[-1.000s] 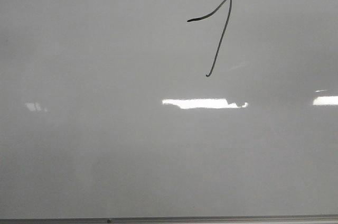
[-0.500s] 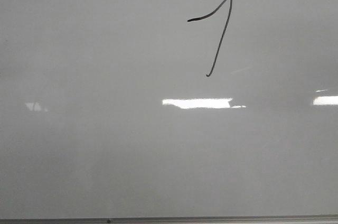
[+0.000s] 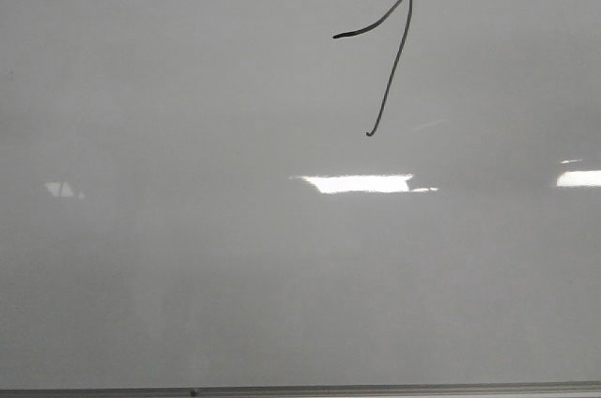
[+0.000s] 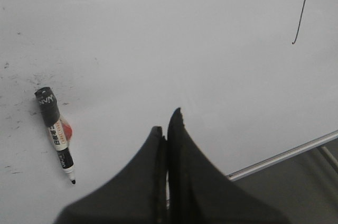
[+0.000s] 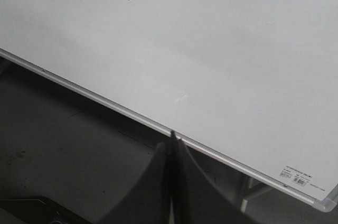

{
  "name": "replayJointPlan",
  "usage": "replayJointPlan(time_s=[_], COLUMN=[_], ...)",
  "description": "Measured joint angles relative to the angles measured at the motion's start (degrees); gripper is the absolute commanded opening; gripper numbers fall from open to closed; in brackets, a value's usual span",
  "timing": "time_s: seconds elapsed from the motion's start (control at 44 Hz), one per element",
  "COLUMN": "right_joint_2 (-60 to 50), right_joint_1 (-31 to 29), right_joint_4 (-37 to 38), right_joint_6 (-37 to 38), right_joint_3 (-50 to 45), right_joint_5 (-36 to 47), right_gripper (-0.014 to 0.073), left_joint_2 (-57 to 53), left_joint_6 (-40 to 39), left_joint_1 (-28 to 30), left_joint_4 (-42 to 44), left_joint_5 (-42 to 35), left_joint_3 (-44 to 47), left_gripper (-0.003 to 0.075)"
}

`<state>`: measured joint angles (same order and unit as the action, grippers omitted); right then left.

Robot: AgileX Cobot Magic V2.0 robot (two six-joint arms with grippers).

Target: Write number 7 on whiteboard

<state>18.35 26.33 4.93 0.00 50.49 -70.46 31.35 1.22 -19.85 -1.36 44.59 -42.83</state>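
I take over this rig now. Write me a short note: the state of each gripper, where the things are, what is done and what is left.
Left gripper: shut, empty, over the whiteboard.
Right gripper: shut, empty, above the board's near edge.
Marker: lies uncapped on the board, apart from the left gripper; no cap in view.
Number 7: drawn in the board's upper middle, top bar and slanted stem complete.
Done: the writing, and the marker is put down.
Left: probably nothing, except perhaps capping the marker.

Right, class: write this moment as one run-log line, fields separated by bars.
number 7: drawn on whiteboard | marker: lying uncapped on board, unheld | left hand: shut, empty | right hand: shut, empty
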Motion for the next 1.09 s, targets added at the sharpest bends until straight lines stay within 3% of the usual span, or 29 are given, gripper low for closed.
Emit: replayJointPlan(time_s=[0.386,0.5,0.795,1.091], right_joint_2=[0.00,0.00,0.00,0.00], right_joint_1=[0.00,0.00,0.00,0.00], right_joint_4=[0.00,0.00,0.00,0.00], right_joint_6=[0.31,0.00,0.00,0.00], right_joint_3=[0.00,0.00,0.00,0.00], right_joint_5=[0.00,0.00,0.00,0.00], right_gripper=[-0.0068,-0.0068,-0.0068,-0.0068], left_joint_2=[-1.38,-5.77,-23.03,-31.74], left_joint_6=[0.00,0.41,0.80,0.92], left_joint_1=[-0.03,2.48,13.31,16.18], left_joint_4=[-0.21,0.52,2.22,2.32], left_joint_5=[-0.51,-2.59,-20.07,-38.77], left_joint_3=[0.74,3.39,24.63,43.18], left_gripper=[-0.0020,-0.0020,-0.0020,-0.0020])
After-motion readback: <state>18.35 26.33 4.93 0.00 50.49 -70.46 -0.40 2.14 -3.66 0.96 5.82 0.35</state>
